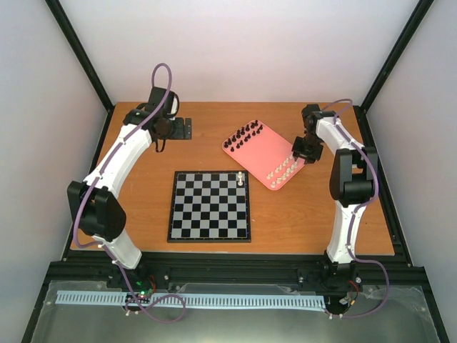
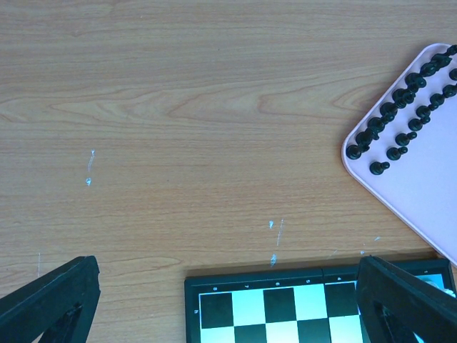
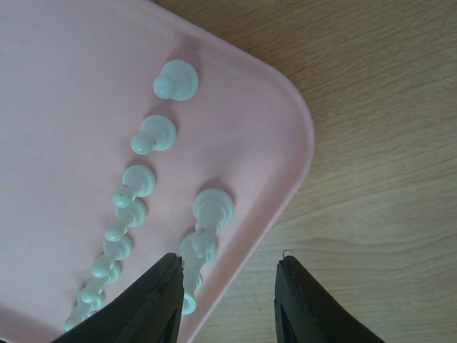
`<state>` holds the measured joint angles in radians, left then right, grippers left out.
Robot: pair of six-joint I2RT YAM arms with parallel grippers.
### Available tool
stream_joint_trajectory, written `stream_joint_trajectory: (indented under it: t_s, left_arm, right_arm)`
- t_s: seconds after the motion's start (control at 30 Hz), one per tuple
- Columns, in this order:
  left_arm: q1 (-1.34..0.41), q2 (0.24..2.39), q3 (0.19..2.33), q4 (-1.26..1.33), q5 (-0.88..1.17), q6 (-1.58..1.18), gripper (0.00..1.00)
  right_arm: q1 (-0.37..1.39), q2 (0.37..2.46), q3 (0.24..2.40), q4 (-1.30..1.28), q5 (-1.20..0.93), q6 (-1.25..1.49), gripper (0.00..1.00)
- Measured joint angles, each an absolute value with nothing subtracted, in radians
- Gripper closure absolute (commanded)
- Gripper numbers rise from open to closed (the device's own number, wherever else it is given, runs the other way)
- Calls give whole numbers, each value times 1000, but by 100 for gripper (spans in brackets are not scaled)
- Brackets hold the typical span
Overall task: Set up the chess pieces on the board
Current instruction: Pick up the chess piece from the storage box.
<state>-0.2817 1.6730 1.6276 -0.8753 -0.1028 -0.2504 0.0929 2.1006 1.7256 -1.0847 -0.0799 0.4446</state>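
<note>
The board (image 1: pixel 209 206) lies at the table's middle with two cream-white chess pieces (image 1: pixel 241 179) upright at its far right corner. On the pink tray (image 1: pixel 265 148) the black pieces (image 1: pixel 246 133) stand in two rows at the far end and the white pieces (image 1: pixel 284 168) at the near end. My right gripper (image 1: pixel 300 157) hangs over the tray's near right corner. In the right wrist view it (image 3: pixel 230 261) is open, its left finger against a white piece (image 3: pixel 190 284), with the tray's rim between the jaws. My left gripper (image 2: pixel 227 271) is open and empty above the board's far edge (image 2: pixel 285 307).
The pink tray (image 3: pixel 71 86) sits aslant at the back right, its corner close to the board. The wood near the left wrist is bare. Black frame posts stand at the table's corners, and white walls close it in.
</note>
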Motion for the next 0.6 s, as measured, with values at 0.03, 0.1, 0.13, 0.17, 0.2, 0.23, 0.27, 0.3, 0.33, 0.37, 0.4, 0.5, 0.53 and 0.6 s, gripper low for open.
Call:
stream_joint_trajectory:
  t_s: [0.03, 0.1, 0.13, 0.17, 0.2, 0.23, 0.27, 0.3, 0.33, 0.37, 0.4, 0.5, 0.53, 0.6]
  left_arm:
    - [-282, 1675, 1629, -875, -103, -250, 0]
    - [-282, 1678, 1631, -875, -102, -250, 0]
    - [-282, 1680, 1632, -875, -101, -250, 0]
    - [-282, 1682, 1632, -875, -101, -250, 0]
    - [-282, 1684, 1633, -876, -101, -250, 0]
    - [-282, 1686, 1634, -875, -101, -250, 0]
    - [-282, 1689, 1636, -876, -101, -250, 0]
    - [-282, 1692, 1640, -877, -101, -250, 0]
    - [-282, 1695, 1644, -876, -101, -250, 0]
    - [-282, 1696, 1646, -876, -101, -250, 0]
    - [-282, 1697, 1647, -876, -101, -250, 0]
    - [-282, 1697, 1649, -876, -101, -250, 0]
    - [-282, 1697, 1649, -877, -101, -250, 0]
    - [-282, 1699, 1652, -877, -101, -250, 0]
  right_arm:
    - [93, 2104, 1726, -1082, -87, 444, 58]
    - [93, 2107, 1726, -1080, -96, 444, 59]
    - [93, 2108, 1727, -1079, -99, 444, 59]
    - [93, 2109, 1728, -1077, -102, 445, 59]
    - [93, 2111, 1729, -1075, -106, 445, 59]
    - [93, 2114, 1732, -1075, -110, 445, 59]
    - [93, 2117, 1734, -1072, -113, 445, 59]
    - [93, 2119, 1736, -1071, -115, 445, 59]
    - [93, 2122, 1737, -1068, -117, 445, 60]
    - [93, 2125, 1739, -1064, -118, 445, 60]
    - [93, 2129, 1741, -1061, -121, 445, 60]
    - [93, 2143, 1746, -1057, -125, 445, 60]
    - [93, 2148, 1748, -1055, -125, 445, 60]
    - [93, 2157, 1750, -1054, -125, 445, 60]
